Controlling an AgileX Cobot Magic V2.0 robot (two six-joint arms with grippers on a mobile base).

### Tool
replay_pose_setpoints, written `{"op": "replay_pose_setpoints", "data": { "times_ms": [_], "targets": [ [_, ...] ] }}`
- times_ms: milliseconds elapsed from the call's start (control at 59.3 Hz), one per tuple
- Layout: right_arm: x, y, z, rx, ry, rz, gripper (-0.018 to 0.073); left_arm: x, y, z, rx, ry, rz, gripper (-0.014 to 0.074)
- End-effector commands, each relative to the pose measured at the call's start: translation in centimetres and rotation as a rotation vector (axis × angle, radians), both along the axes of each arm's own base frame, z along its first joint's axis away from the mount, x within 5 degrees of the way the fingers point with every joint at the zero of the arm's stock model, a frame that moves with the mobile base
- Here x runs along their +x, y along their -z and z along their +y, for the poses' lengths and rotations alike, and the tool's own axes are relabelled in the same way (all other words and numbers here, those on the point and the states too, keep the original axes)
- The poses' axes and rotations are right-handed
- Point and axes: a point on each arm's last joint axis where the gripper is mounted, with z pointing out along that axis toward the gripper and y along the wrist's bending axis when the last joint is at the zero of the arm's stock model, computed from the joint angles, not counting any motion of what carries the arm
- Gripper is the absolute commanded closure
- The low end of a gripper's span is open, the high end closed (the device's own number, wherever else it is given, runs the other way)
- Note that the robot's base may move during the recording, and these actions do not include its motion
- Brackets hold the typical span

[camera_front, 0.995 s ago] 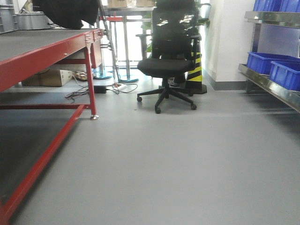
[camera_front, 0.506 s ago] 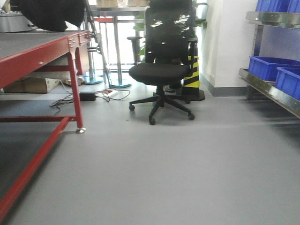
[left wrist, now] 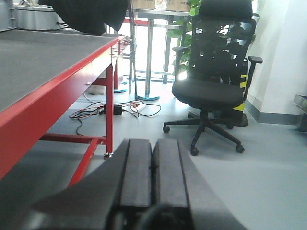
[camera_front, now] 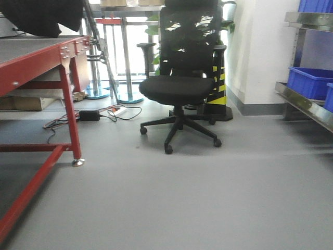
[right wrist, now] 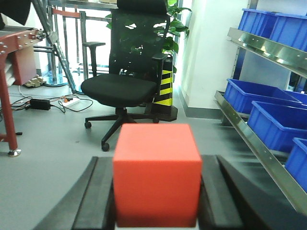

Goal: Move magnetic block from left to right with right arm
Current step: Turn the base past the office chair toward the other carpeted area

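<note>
Right claw (right wrist: 156,189): my two black fingers (right wrist: 96,191) are clamped on the magnetic block (right wrist: 157,172), one finger on each side face. The red cube sits upright between them, front face to the wrist camera, held off the grey floor (right wrist: 53,158). The front view shows neither the block nor either claw.

Left claw (left wrist: 152,167): fingers pressed flat together, nothing between them.

Office chair (camera_front: 179,86), black, stands ahead on the floor, with a yellow-black striped post (camera_front: 217,88) just behind it by the white wall. Red-framed table (camera_front: 31,62) on my left, dark top, black cloth (left wrist: 91,14) at its far end. Cables (camera_front: 99,114) on the floor past the table leg. Blue bins (right wrist: 273,110) sit on a steel shelf (right wrist: 249,139) to my right.
</note>
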Motion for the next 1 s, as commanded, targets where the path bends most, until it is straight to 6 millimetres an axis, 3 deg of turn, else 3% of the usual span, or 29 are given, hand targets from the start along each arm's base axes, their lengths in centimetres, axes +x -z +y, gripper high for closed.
{"op": "replay_pose_setpoints", "data": {
  "times_ms": [0, 979],
  "targets": [
    [-0.08, -1.71, -0.01, -0.026, 0.004, -0.103, 0.0253, -0.11, -0.53, -0.03, -0.007, 0.006, -0.088, 0.0713],
    [-0.08, -1.71, -0.01, -0.026, 0.004, -0.103, 0.0253, -0.11, -0.53, -0.03, -0.007, 0.006, -0.088, 0.0713]
  ]
}}
